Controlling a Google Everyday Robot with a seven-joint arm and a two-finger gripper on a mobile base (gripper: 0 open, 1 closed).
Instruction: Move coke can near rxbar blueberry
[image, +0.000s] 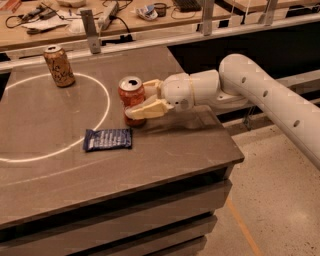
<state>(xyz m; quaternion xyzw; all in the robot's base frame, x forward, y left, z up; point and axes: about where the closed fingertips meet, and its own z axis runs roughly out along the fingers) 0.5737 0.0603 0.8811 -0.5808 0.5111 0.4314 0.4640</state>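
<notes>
Coke can (132, 100), the object to be moved, is upright at the counter (170, 150), right of centre and just beside the upper right corner of the rxbar blueberry (107, 139), with a narrow strip of bare surface between the two. We see the end effector (137, 99) reaching in from the right and opening to release the can: one pale finger crosses the front of the can low down, and the other sits behind it near the rim. We cannot tell whether the base of the can rests on the counter or is raised slightly above it. The white arm (270, 95) extends from the right edge of the view, above the floor beside the counter. A tan patterned can (59, 65) stands well apart at the far left, on the chalk-white ring (102, 90) drawn on the surface.

We judge the task close to done, so the remaining hazards concern placement and release. If the can is carried further toward the wrapper, the front finger, which is the part nearest the bar, could catch the wrapper's corner and push it away. If the can is dragged and not lifted, friction at its base could tip it, since it is tall and narrow. If the fingers spread unevenly on release, the one that lags could nudge the can over onto the bar. A can set down partly on the wrapper would stand tilted and might roll.
</notes>
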